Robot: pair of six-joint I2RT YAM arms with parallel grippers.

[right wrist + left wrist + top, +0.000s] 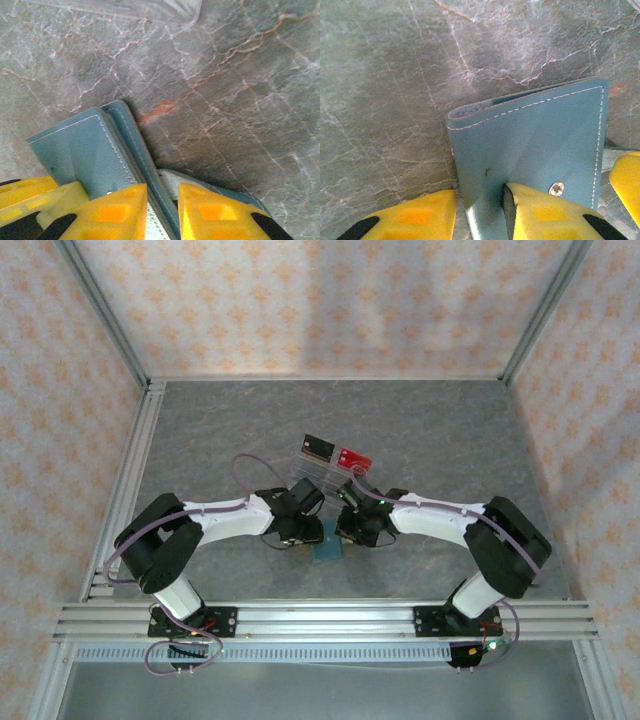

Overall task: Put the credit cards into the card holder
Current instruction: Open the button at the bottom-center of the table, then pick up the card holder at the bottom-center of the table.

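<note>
The card holder (535, 145) is being opened on the tabletop (395, 100) between both arms, judged the first step; the black card (318, 448) and red card (354, 458) remain on the clear rack (325, 475). One edge of the holder is straddled by the parted left end effector (480, 192). A flap is straddled by the narrowly parted right end effector (162, 187); whether it is clamped cannot be told. Next, the covers must be drawn apart.
</note>
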